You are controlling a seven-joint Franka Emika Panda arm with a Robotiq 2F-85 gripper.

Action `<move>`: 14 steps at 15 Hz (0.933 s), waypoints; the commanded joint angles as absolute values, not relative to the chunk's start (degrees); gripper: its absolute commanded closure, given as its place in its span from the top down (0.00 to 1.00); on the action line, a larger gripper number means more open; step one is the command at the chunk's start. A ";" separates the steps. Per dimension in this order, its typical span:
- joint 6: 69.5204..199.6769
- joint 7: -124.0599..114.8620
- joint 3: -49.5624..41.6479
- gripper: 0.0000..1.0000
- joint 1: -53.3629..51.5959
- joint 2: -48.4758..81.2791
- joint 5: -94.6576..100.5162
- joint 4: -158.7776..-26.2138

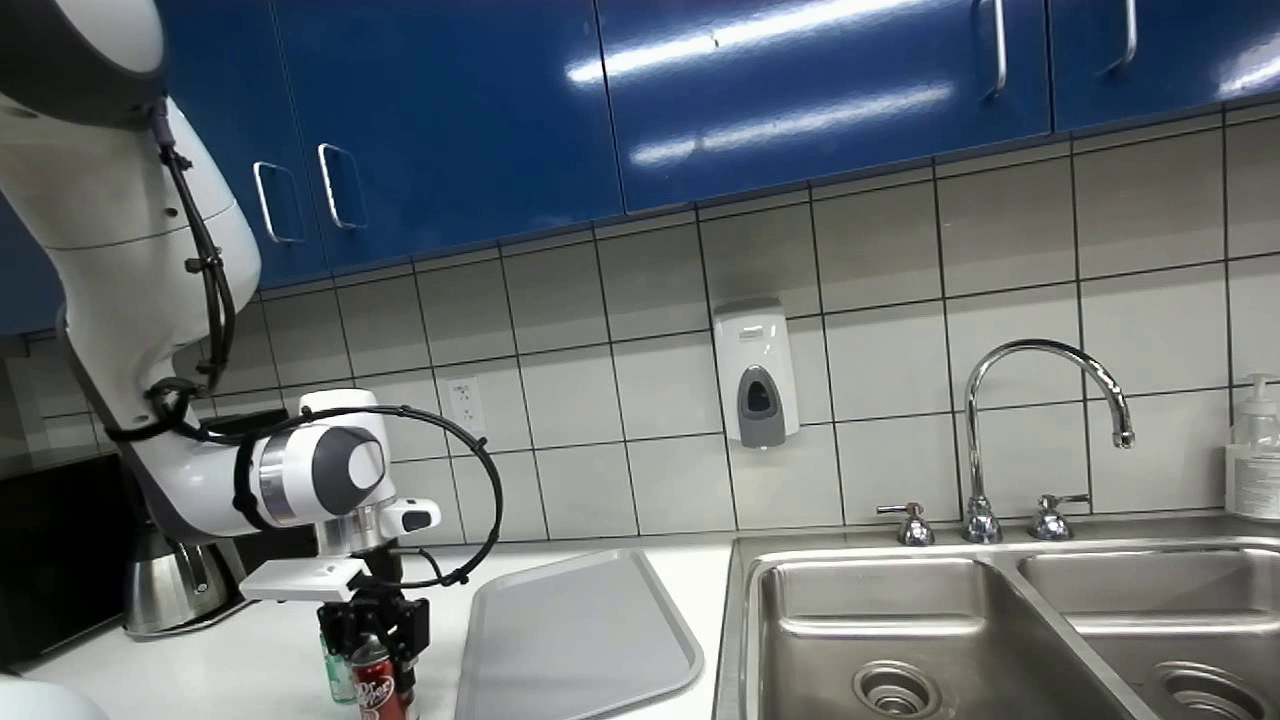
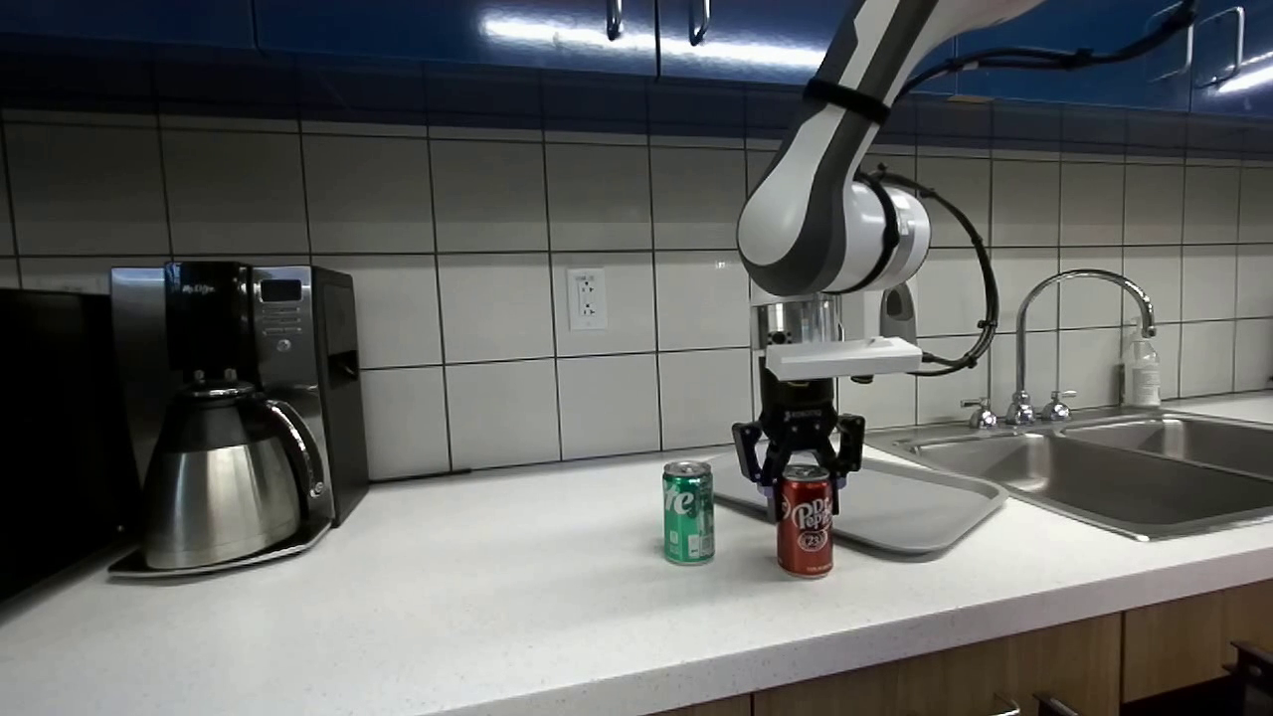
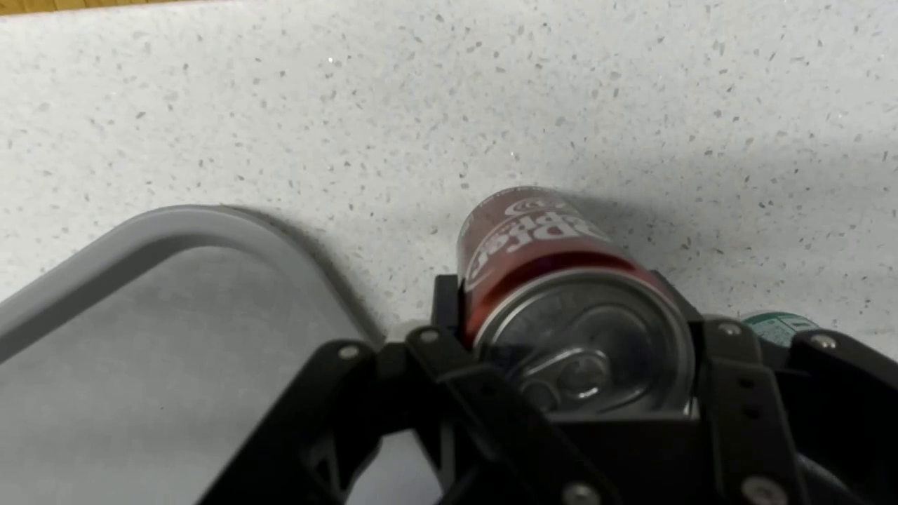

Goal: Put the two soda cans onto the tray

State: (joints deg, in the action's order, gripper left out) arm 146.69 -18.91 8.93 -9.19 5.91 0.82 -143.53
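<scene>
The red can (image 2: 808, 542) stands upright on the counter; it also shows in an exterior view (image 1: 376, 690) and the wrist view (image 3: 540, 238). My gripper (image 2: 808, 495) points down with a finger on each side of the can's upper part, both snug against it; it also shows in the wrist view (image 3: 572, 337). The green can (image 2: 688, 515) stands upright beside it, away from the tray; it is mostly hidden behind a finger in the wrist view (image 3: 777, 327) and partly hidden in an exterior view (image 1: 340, 677). The grey tray (image 2: 920, 507) lies flat behind the red can, also seen in an exterior view (image 1: 580, 630).
A coffee maker (image 2: 338, 398) with a steel pot (image 2: 224, 497) stands at the far end of the counter (image 2: 477, 597). The steel double sink (image 1: 870, 640) with its faucet (image 1: 1040, 345) is beyond the tray. Blue cabinets (image 1: 450, 120) hang above.
</scene>
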 commanded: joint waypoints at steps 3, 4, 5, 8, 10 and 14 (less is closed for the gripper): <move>146.84 -20.24 8.19 0.38 -9.51 2.19 0.95 -144.34; 146.83 -20.24 8.12 0.38 -9.44 1.69 0.96 -144.45; 146.82 -20.16 8.01 0.38 -9.33 1.02 0.90 -144.63; 146.85 -20.14 7.68 0.38 -8.98 -0.81 0.97 -145.02; 146.87 -20.11 7.39 0.38 -8.69 -1.87 1.04 -145.16; 147.01 -20.32 6.54 0.38 -7.72 -3.22 1.54 -145.02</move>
State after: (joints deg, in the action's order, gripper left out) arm 146.97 -18.92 6.87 -8.77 -0.05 0.80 -143.84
